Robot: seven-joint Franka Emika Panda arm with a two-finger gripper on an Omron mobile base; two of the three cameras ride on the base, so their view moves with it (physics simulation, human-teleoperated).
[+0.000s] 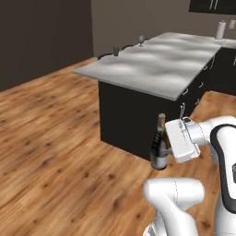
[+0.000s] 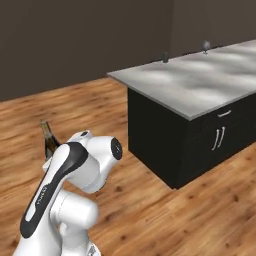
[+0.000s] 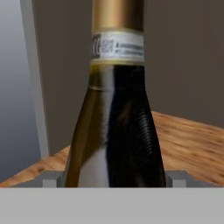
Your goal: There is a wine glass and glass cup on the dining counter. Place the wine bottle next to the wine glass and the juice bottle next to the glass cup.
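My gripper (image 1: 168, 148) is shut on the wine bottle (image 1: 159, 145), a slim dark bottle with a gold-capped neck, held upright over the wood floor in front of the dining counter (image 1: 152, 73). The hand view has the wine bottle (image 3: 116, 122) close up between the fingertips (image 3: 50, 178). From the right base view, the wine bottle (image 2: 48, 140) pokes out behind my arm. On the counter's far edge stand the glass cup (image 1: 115, 50) and, further right, the wine glass (image 1: 141, 40); they are the glass cup (image 2: 165, 57) and wine glass (image 2: 205, 46) in the right base view. The juice bottle is out of view.
The dining counter (image 2: 200, 85) has a dark base with drawer handles (image 2: 218, 137) on its near side. A white paper roll (image 1: 221, 30) stands on a back counter at the far right. Open wood floor (image 1: 50, 138) stretches to the left, bounded by dark walls.
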